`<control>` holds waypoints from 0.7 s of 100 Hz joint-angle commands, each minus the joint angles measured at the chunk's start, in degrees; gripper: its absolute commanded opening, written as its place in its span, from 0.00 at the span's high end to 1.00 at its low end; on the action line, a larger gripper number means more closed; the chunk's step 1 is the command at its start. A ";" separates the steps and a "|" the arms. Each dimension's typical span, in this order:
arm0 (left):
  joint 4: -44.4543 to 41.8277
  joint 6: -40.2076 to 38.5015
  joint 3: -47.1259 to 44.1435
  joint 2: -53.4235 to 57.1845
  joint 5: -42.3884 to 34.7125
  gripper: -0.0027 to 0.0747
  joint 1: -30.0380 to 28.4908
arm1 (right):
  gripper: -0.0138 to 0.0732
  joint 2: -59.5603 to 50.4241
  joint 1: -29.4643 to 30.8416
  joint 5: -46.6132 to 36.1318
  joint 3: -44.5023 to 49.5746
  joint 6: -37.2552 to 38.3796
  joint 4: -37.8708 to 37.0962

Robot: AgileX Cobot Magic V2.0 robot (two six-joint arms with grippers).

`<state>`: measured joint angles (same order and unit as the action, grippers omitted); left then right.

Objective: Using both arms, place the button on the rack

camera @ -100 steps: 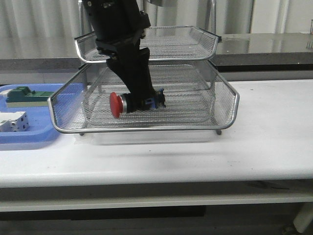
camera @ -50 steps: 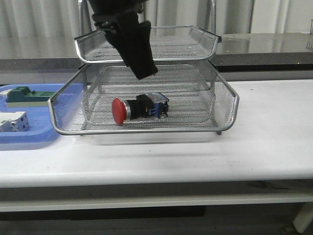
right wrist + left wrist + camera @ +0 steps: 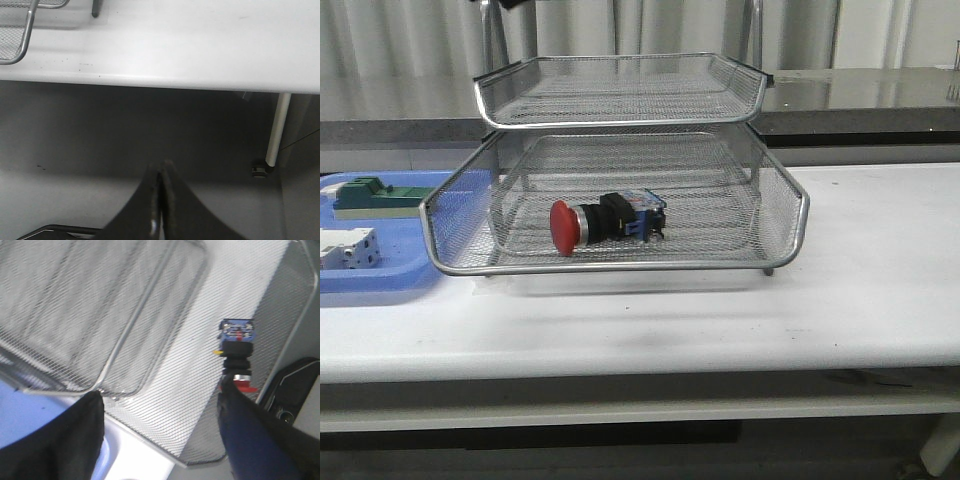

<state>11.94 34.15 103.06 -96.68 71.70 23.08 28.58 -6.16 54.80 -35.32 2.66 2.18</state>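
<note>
The button [image 3: 605,222], with red mushroom head, black collar and blue-black rear block, lies on its side on the lower tier of the silver wire-mesh rack [image 3: 790,215]. It also shows in the left wrist view [image 3: 237,355]. My left gripper [image 3: 160,405] is open and empty, high above the rack, its dark fingers [image 3: 75,435] wide apart. It is out of the front view. My right gripper [image 3: 161,172] is shut and empty, hanging out past the table's front edge [image 3: 150,82], away from the rack.
A blue plastic tray [image 3: 390,280] left of the rack holds a green flat component [image 3: 370,195] and a white switch block [image 3: 345,248]. A table leg [image 3: 276,130] stands near the right gripper. A dark counter [image 3: 860,100] runs behind the table.
My left gripper let go of the button on the lower tier, rose up and left the front view. The button stays lying on its side.
</note>
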 commanded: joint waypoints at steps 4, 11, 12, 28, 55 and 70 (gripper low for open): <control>2.64 -1.28 0.85 5.77 -1.08 0.38 -4.61 | 0.92 0.13 0.02 -3.37 -1.51 -0.09 -0.54; 3.93 -1.28 -0.39 7.84 -1.47 0.40 -7.30 | 0.92 0.13 0.02 -3.37 -1.51 -0.09 -0.54; 4.10 -1.28 -0.56 8.07 -1.58 0.41 -7.54 | 0.92 0.13 0.02 -3.37 -1.51 -0.09 -0.54; 4.83 -1.28 -7.36 14.37 -5.75 0.43 -11.75 | 0.92 0.13 0.02 -3.37 -1.51 -0.09 -0.54; 5.51 -1.28 -28.56 29.04 -20.65 0.43 -14.12 | 0.92 0.13 0.02 -3.37 -1.51 -0.09 -0.54; 5.51 -3.56 -42.74 39.11 -31.95 0.43 -14.12 | 0.92 0.13 0.02 -3.37 -1.51 -0.09 -0.54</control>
<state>15.69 32.90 65.92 -63.92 49.93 9.21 28.58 -6.16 54.80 -35.32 2.66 2.18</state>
